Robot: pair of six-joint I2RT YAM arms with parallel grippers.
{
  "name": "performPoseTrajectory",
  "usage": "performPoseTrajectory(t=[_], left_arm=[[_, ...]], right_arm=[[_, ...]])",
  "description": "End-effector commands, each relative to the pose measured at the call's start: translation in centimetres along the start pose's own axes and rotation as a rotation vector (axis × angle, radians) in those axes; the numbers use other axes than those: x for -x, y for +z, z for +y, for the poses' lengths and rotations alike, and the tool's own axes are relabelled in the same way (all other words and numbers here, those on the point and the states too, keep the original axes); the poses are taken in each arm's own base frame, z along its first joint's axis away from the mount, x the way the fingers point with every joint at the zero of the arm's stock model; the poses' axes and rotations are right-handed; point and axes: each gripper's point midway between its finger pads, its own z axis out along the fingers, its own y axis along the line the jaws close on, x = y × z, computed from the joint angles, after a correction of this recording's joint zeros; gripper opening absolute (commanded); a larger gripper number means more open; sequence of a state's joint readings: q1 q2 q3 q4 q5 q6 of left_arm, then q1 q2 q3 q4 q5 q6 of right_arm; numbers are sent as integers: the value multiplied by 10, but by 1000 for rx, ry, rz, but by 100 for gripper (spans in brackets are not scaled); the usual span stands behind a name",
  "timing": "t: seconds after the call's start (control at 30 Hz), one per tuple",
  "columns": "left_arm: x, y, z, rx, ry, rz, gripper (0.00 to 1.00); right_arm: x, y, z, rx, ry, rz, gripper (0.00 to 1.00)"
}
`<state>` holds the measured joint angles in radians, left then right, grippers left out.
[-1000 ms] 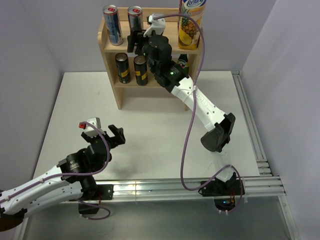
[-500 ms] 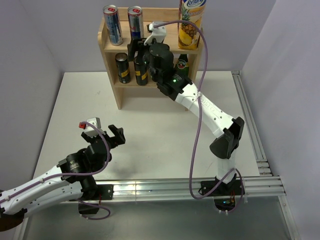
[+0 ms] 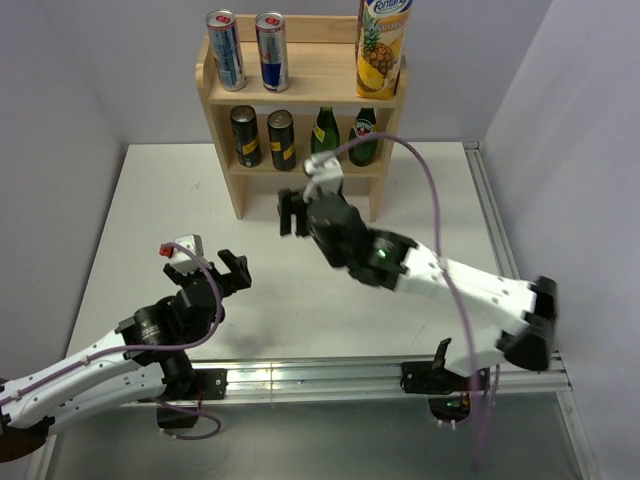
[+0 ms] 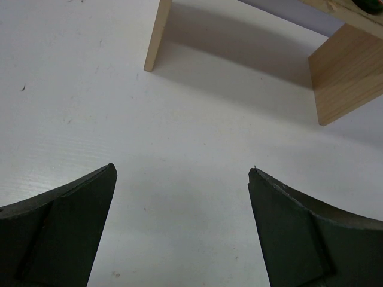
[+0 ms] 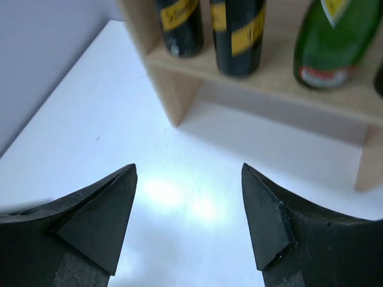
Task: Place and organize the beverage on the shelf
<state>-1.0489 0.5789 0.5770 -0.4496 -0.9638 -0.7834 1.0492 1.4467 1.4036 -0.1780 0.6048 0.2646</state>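
Observation:
The light-wood shelf (image 3: pixel 300 85) stands at the back of the white table. Two silver-blue cans (image 3: pixel 226 50) stand on its top tier at the left. Two black-gold cans (image 3: pixel 245 136) and two green bottles (image 3: pixel 324 130) stand on the lower tier. In the right wrist view the black-gold cans (image 5: pixel 239 36) and one green bottle (image 5: pixel 332 42) show on the lower tier. My right gripper (image 3: pixel 293 211) is open and empty, in front of the shelf above the table. My left gripper (image 3: pixel 233 272) is open and empty, low at the near left.
A tall yellow pineapple juice carton (image 3: pixel 382 45) stands on the shelf's top tier at the right. A metal rail (image 3: pixel 500 240) runs along the table's right edge and another along the near edge. The shelf's legs (image 4: pixel 157 36) show in the left wrist view.
My right arm has pulled back from the shelf's top tier toward the near side and lowered, empty. The left arm has not moved.

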Motion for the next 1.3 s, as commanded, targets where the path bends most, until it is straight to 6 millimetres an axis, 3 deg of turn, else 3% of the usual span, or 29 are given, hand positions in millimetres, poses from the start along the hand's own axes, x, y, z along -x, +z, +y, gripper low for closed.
performPoseTrajectory(t=[0.0,0.03,0.07,0.1,0.13,0.17,0.23,0.27,0.33,0.5,0.7,1.27], left_arm=[[2,1,-6,-7,-18,-6,99],[2,1,-6,-10,-15,-5,99],[3,1,-7,-10,-10,-8,99],[3,1,-6,-7,-8,-9,99],[6,1,-8,-9,-13,-11,99],[5,0,-7,0,-8,-2,99],[13,-4,-13,-16,-29,10,98],[12,-5,-11,-7,-18,26,98],[24,-10,-19,-27,-44,29,98],[53,-23,-26,-55,-67,16,99],[71,-31,-25,-67,-77,-6,99],[75,-32,-21,-56,-73,-18,99]], right_arm=[[44,-83,-30,-24,214,-155,78],[36,-94,-33,-17,234,-149,78],[7,-104,-38,-25,232,-105,78],[11,-122,-49,-10,270,-124,89],[2,-131,-55,-13,278,-114,90],[-21,-136,-67,-42,263,-72,90],[-25,-157,-85,-52,303,-79,90],[-39,-162,-94,-69,298,-50,90],[-38,-178,-113,-61,340,-61,92],[-40,-189,-131,-62,357,-73,93],[-38,-193,-136,-52,354,-81,93],[-38,-193,-122,25,317,-73,95]])
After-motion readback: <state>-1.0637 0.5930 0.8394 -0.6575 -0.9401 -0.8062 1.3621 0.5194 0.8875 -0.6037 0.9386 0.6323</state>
